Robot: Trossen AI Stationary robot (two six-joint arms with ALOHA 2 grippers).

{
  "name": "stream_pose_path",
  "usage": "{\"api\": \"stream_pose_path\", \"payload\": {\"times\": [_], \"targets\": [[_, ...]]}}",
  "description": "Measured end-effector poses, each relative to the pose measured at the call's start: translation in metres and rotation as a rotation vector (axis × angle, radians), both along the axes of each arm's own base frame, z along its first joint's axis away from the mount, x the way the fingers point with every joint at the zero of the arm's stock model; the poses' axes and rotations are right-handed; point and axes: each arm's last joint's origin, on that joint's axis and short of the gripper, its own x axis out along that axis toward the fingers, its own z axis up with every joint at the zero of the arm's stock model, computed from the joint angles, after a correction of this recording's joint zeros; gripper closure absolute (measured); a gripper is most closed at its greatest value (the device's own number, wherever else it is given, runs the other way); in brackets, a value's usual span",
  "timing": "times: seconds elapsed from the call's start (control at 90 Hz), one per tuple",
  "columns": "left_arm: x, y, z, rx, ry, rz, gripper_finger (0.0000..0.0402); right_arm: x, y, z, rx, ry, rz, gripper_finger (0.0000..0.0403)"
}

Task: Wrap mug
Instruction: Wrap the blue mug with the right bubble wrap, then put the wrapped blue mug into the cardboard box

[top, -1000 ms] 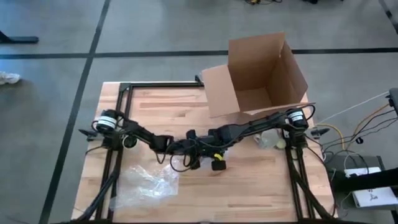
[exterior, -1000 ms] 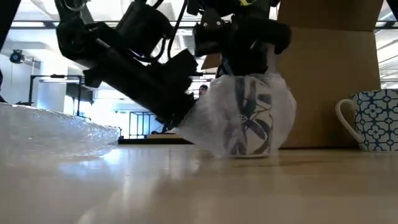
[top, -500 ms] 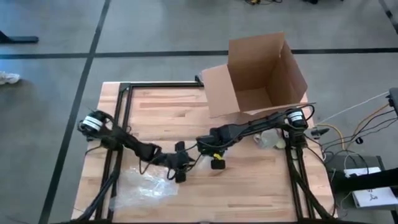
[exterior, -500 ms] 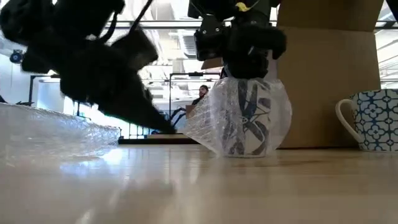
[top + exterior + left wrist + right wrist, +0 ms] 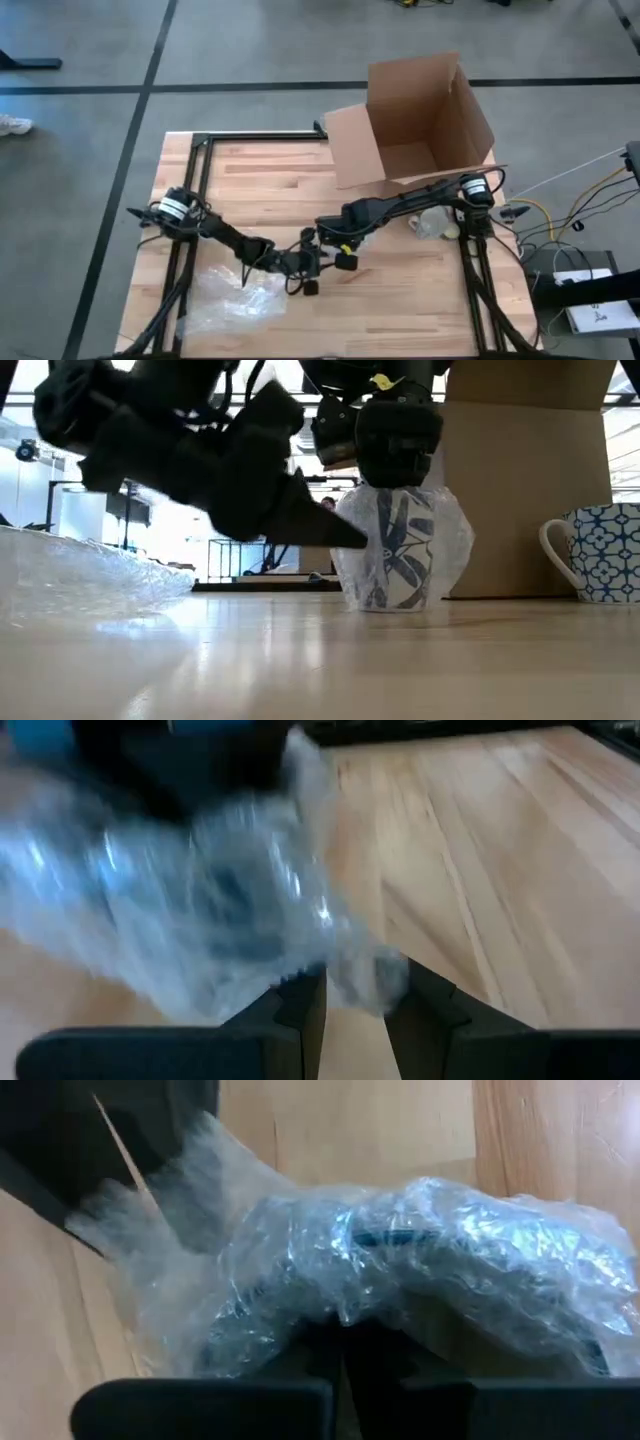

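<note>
Item: mug (image 5: 400, 555), white with a dark leaf pattern, upright on the wooden table (image 5: 400, 300), near the middle, in front of the cardboard box (image 5: 420, 115).
Wrapping: bubble wrap (image 5: 400, 1270) covers the mug's sides and top; in the low view it bunches close around the body down to the table.
Right gripper (image 5: 335, 243): directly over the mug, pressing on its top; in the right wrist view its fingers meet tight on the gathered wrap at the mug's mouth, so it is clamped on wrap and rim.
Left gripper (image 5: 305, 270): low at the table, just beside the mug; in the left wrist view its fingers (image 5: 300, 1010) stand a little apart with a loose edge of wrap between them, unclenched as far as I can tell.
Spare stock: a second bubble wrap sheet (image 5: 235, 295) lies flat on the table's near left part, well apart from the mug.
Other mug: blue-patterned cup (image 5: 600, 550) beside the box, bare.
Progress: judged late; the mug is mostly enclosed.
Remaining: probably tucking the loose flap on the left gripper's side, then letting go; the base coverage cannot be seen.
</note>
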Motion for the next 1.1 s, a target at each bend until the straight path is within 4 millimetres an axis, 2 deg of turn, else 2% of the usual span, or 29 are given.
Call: {"api": "stream_pose_path", "payload": {"times": [0.178, 0.611, 0.878, 0.978, 1.1], "targets": [[0.000, 0.005, 0.013, 0.063, -0.024, -0.025, 0.0326, 0.003, 0.009, 0.009, -0.003, -0.022, 0.041, 0.0403], [-0.004, 0.005, 0.008, 0.033, 0.003, -0.015, 0.0326, 0.004, 0.009, 0.011, 0.014, -0.030, 0.028, 0.0403], [-0.004, 0.005, 0.008, 0.029, 0.005, -0.022, 0.0326, 0.004, 0.009, 0.031, 0.013, 0.001, 0.042, 0.0401], [-0.004, 0.005, 0.008, 0.028, 0.004, -0.023, 0.0326, 0.003, 0.009, 0.038, 0.009, 0.025, 0.043, 0.0385], [-0.004, 0.005, 0.009, 0.023, -0.009, -0.024, 0.0326, 0.001, 0.008, 0.049, 0.005, 0.056, 0.043, 0.0343]]}}
